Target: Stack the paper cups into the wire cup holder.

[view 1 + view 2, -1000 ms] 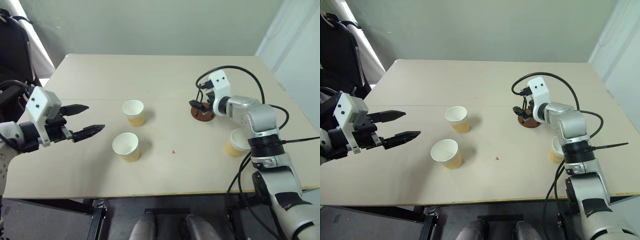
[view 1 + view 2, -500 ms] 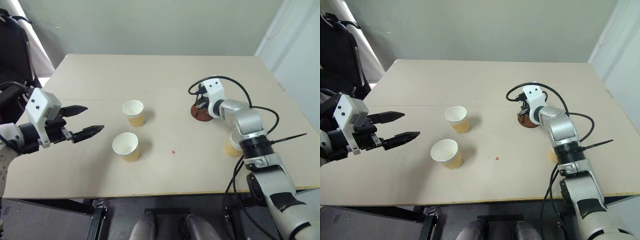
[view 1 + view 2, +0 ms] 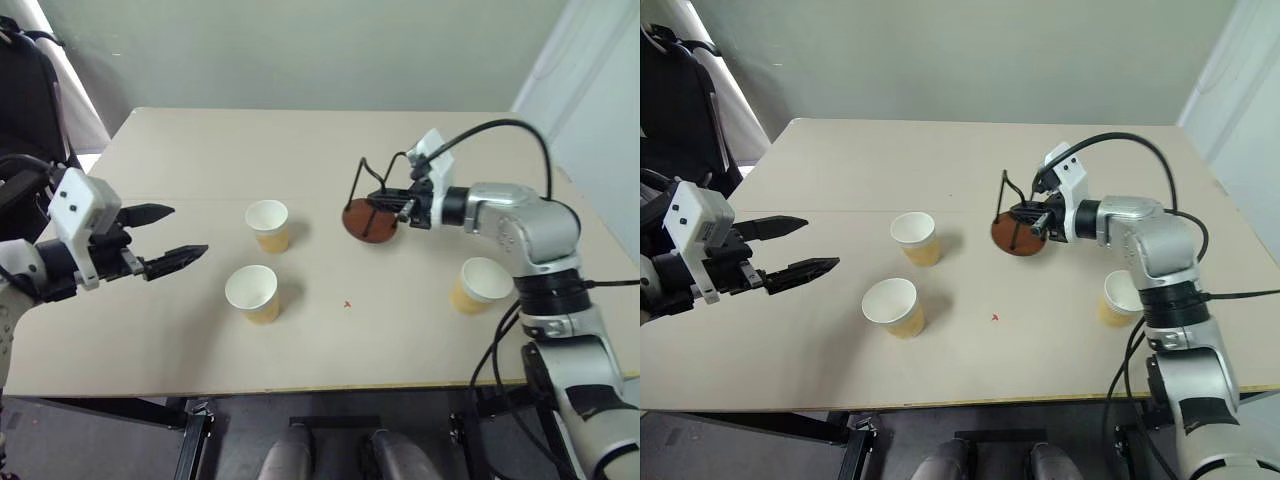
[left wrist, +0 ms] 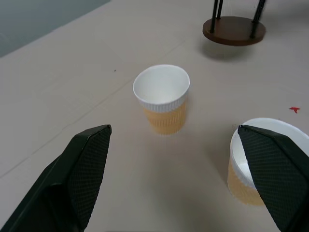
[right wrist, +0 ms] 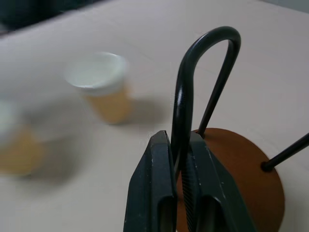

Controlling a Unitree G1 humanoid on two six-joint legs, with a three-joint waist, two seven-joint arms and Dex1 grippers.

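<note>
A pale beige table [image 3: 200, 150] with a faint seam running across its middle stood before a plain grey-green wall, with a white panel beyond the far right corner and a dark chair off the far left corner. The wire cup holder [image 3: 372, 216], a round reddish-brown disc with two thin black wire loops, sat right of the table's centre, tilted with its disc lifted off the surface and a shadow under it in the left wrist view. The right gripper [image 3: 393, 203] was clamped tight on one of the loops, its two black fingers [image 5: 155, 193] pinching the wire just above the disc. Nothing was in the holder. Three paper cups stood upright and empty, tan-yellow outside and white within: the far cup [image 3: 267, 224] sat left of centre near the seam, well apart from the holder; the near cup [image 3: 252, 292] stood just toward the front edge from it, the two close but not touching; the third cup [image 3: 477, 285] stood alone toward the right edge, below the right forearm. A small red mark [image 3: 347, 303] lay on the table between the near cup and the third one. The left gripper [image 3: 172, 240] hovered over the left edge with its fingers spread wide and holding nothing, pointing toward the two left cups.
</note>
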